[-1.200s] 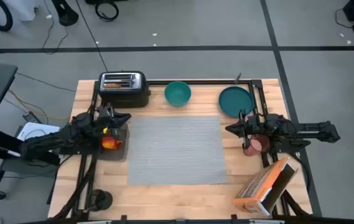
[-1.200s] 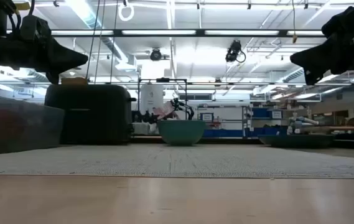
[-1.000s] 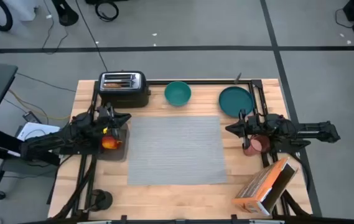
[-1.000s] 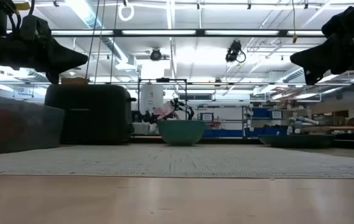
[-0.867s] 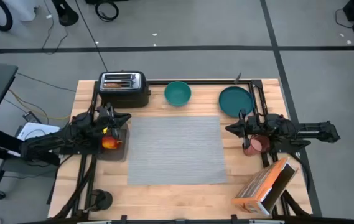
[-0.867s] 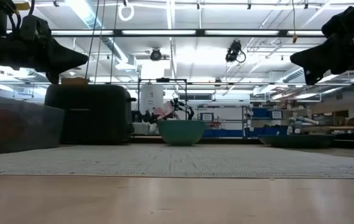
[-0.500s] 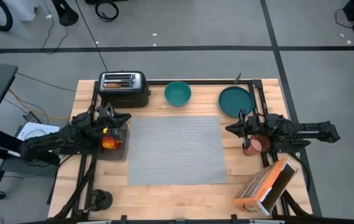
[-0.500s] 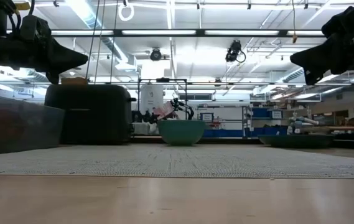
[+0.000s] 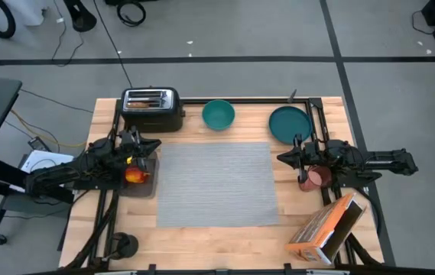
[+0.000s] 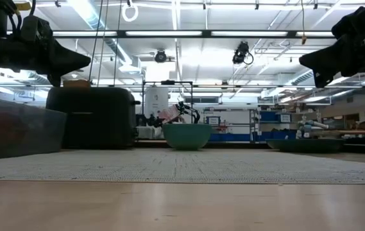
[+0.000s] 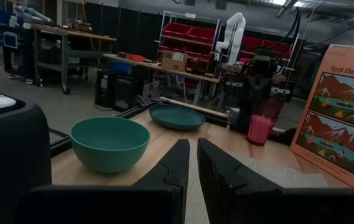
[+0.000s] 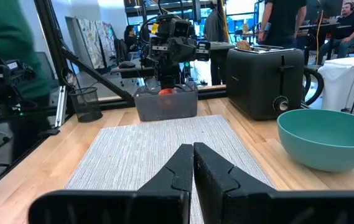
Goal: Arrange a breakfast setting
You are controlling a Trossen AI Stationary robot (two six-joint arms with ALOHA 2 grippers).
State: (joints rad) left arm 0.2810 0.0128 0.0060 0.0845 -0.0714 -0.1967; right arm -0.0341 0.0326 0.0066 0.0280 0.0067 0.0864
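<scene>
The grey placemat [image 9: 215, 184] lies bare in the middle of the surface [image 9: 225, 241]. The teal plate [image 9: 290, 123] and teal bowl [image 9: 219, 114] sit behind it. The left end effector [image 9: 145, 145] hangs over a clear tub [image 9: 139, 177] with the red-orange fruit [image 9: 134, 175], fingers pressed together, holding nothing. The right end effector [image 9: 284, 158] waits by the pink cup [image 9: 316, 178], also closed and empty. To grab well, open wide first, then come down slowly.

orange box [image 11: 338, 112] w/ mountain pics, top reads "Spot the Differ…", rest cut off
</scene>
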